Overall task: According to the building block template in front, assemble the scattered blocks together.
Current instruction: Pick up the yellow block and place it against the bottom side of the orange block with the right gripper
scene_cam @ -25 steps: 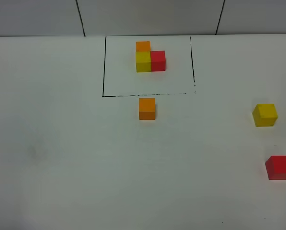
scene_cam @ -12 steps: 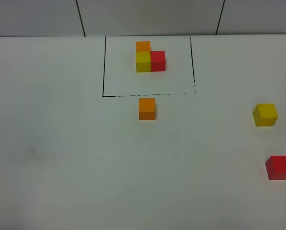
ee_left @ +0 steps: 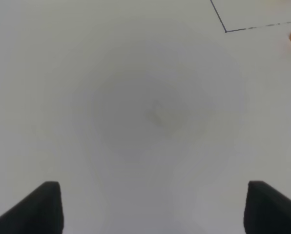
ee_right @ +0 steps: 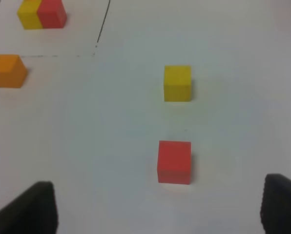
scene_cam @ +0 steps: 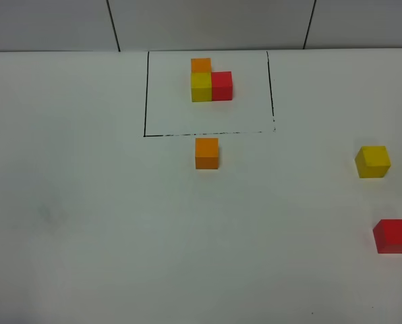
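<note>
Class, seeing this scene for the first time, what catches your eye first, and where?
The red, yellow and orange template sits inside a black outline at the far middle. Scattered apart: the orange cube just outside that outline, the yellow cube and red cube far right.

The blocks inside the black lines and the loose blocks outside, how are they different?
The building block template sits inside the black outline; the scattered orange block, yellow block and red block lie outside it. The template's cubes touch in an L; the scattered blocks stand apart. Both sets have the same three colours and similar-sized cubes.
</note>
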You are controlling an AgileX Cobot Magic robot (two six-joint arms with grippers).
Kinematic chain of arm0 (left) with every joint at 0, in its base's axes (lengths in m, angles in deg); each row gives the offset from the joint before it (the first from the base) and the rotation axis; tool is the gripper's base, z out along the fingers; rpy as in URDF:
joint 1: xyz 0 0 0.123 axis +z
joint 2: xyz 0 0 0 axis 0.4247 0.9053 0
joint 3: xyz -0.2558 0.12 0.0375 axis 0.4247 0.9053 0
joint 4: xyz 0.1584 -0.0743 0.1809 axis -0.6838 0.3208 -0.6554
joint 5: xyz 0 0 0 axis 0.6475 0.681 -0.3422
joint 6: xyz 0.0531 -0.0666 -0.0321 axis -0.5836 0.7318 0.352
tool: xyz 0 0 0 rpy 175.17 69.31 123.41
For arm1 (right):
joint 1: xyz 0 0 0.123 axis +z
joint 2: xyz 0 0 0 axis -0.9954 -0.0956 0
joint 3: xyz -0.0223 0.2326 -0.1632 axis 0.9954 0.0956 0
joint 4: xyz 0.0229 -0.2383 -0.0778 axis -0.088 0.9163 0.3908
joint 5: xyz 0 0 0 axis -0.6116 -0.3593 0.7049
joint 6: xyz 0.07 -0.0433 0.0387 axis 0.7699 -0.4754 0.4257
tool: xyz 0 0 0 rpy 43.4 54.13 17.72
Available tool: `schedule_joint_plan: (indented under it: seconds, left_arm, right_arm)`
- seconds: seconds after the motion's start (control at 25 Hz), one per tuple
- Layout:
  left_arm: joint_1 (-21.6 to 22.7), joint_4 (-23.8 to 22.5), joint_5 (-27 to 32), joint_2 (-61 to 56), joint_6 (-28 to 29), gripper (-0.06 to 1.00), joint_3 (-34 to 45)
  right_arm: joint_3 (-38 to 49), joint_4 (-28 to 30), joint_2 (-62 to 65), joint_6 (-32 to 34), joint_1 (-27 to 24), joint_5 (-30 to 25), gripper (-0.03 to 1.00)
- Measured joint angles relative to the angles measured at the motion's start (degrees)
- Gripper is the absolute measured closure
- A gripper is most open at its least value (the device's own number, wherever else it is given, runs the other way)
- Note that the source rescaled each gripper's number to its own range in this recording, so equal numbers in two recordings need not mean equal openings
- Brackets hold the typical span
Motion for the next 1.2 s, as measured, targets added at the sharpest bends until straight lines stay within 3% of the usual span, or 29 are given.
schedule_joint_plan:
  seconds: [1.2]
  left_arm:
    - [0.00, 0.00, 0.00, 0.00, 0.00, 0.24, 0.00]
  right_arm:
    - [0.00, 0.13, 0.00, 0.32, 0.00, 0.00, 0.27]
